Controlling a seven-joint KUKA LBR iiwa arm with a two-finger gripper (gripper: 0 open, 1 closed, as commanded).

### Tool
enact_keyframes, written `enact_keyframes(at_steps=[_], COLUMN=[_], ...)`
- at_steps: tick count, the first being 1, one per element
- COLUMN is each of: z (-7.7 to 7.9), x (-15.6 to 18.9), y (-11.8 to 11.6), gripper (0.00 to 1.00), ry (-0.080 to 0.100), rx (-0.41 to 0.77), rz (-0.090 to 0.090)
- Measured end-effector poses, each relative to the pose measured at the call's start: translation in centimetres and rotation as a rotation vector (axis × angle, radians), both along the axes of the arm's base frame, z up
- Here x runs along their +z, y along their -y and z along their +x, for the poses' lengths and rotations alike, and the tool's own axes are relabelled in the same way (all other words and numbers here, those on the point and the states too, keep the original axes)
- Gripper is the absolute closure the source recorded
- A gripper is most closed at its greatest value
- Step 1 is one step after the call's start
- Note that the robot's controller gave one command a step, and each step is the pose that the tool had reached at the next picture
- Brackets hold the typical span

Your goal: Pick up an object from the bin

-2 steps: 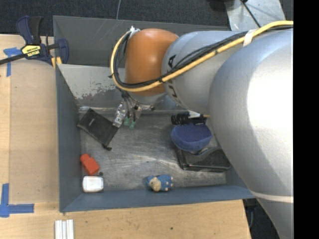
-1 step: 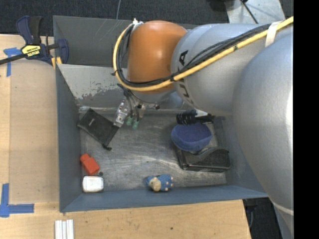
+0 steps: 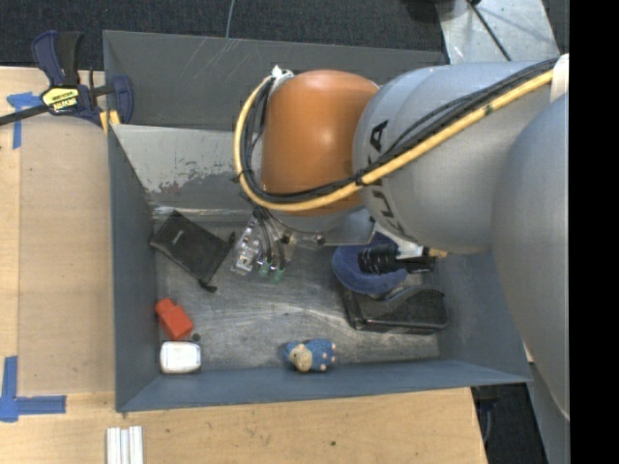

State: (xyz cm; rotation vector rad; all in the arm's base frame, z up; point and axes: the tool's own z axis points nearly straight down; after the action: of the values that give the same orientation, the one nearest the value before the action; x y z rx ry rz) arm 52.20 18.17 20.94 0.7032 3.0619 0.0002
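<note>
My gripper [image 3: 259, 249] hangs low in the middle of the bin, just under the arm's orange cover. A flat black pouch-like thing [image 3: 190, 245] lies immediately to its left, tilted, with no clear gap between them. To the gripper's right sits a blue rounded thing [image 3: 368, 274] with a black pen-like stick [image 3: 392, 257] across it. Nothing is seen in the gripper's grasp, which shows below the cover.
A flat black case [image 3: 398, 311] lies at the right, below the blue thing. A red block [image 3: 173, 317] and a small white box [image 3: 180, 358] sit in the front left corner. A small blue and tan toy [image 3: 309, 356] rests against the front wall.
</note>
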Motion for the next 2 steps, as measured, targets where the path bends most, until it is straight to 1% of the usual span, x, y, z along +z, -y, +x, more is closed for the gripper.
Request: enact_keyframes(at_steps=[1,2], z=[0.1,2.0], x=[-0.1,-13.5], y=[0.0,-0.4], gripper=[0.00,0.00], ry=[0.001,0.004], rx=[0.000,-0.170], rz=[0.000,0.004])
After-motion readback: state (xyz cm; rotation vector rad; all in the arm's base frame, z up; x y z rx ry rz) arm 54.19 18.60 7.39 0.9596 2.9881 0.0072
